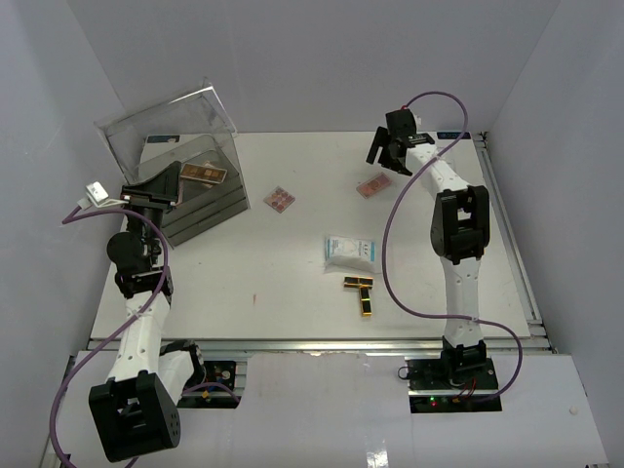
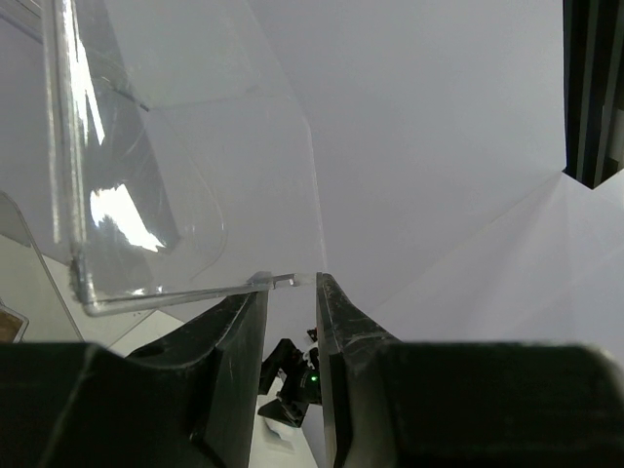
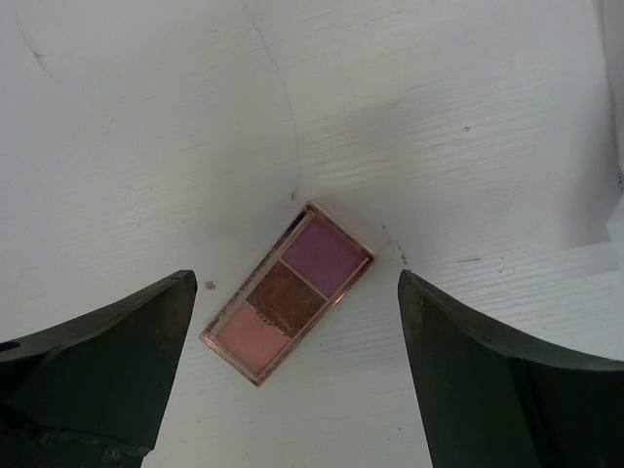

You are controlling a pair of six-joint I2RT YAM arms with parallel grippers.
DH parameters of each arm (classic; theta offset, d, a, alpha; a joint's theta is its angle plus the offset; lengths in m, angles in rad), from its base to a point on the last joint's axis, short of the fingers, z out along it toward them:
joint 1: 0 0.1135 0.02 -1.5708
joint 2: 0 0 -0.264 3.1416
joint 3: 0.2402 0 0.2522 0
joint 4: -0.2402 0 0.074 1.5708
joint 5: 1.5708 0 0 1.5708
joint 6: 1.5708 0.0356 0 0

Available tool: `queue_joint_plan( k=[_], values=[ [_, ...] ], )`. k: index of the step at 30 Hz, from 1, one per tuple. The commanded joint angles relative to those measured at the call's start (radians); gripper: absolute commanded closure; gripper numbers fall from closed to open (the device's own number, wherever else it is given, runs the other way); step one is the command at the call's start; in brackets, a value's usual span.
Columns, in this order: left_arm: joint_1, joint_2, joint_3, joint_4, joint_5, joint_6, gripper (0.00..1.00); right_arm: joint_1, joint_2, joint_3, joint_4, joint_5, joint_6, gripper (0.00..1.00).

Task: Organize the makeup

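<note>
A long three-shade eyeshadow palette lies flat on the white table, also seen at the back right as the palette. My right gripper hangs over it, open, a finger on each side and not touching it. A square palette lies mid-table. Another palette rests inside the clear box. A white-blue sachet and two black-and-gold lipstick tubes lie near the centre. My left gripper is part open at the edge tab of the box's raised lid.
The clear box stands at the back left with its lid tilted up. White walls enclose the table on three sides. A metal rail runs along the table's right edge.
</note>
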Motion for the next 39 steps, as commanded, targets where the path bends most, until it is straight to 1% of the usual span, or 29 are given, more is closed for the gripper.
queue_joint_plan(
  k=[1, 5, 14, 25, 28, 29, 30, 31, 32, 39],
  values=[
    [0.004, -0.032, 0.007, 0.026, 0.003, 0.027, 0.63, 0.034, 0.038, 0.044, 0.042, 0.106, 0.071, 0.10],
    [0.004, -0.035, 0.008, 0.019, 0.002, 0.037, 0.63, 0.044, 0.038, 0.024, 0.043, 0.145, 0.084, 0.10],
    [0.004, -0.034, 0.002, 0.027, 0.004, 0.026, 0.63, 0.059, 0.066, -0.003, 0.044, 0.173, 0.084, 0.10],
    [0.005, -0.038, 0.012, 0.015, 0.005, 0.029, 0.63, 0.072, 0.089, -0.057, 0.052, 0.145, 0.104, 0.09],
    [0.005, -0.038, 0.010, 0.016, 0.004, 0.028, 0.63, 0.072, 0.087, -0.070, 0.057, 0.130, 0.107, 0.06],
    [0.004, -0.038, 0.011, 0.016, 0.004, 0.029, 0.63, 0.073, 0.086, -0.077, 0.062, 0.121, 0.108, 0.02],
    [0.004, -0.038, 0.012, 0.016, 0.004, 0.029, 0.63, 0.073, 0.086, -0.084, 0.069, 0.109, 0.106, 0.04],
    [0.004, -0.038, 0.013, 0.016, 0.004, 0.029, 0.63, 0.072, 0.086, -0.090, 0.077, 0.096, 0.102, 0.09],
    [0.004, -0.038, 0.013, 0.015, 0.004, 0.029, 0.63, 0.072, 0.086, -0.097, 0.081, 0.087, 0.100, 0.11],
    [0.004, -0.040, 0.009, 0.013, 0.003, 0.029, 0.63, 0.072, 0.083, -0.124, 0.102, 0.057, 0.093, 0.21]
  ],
)
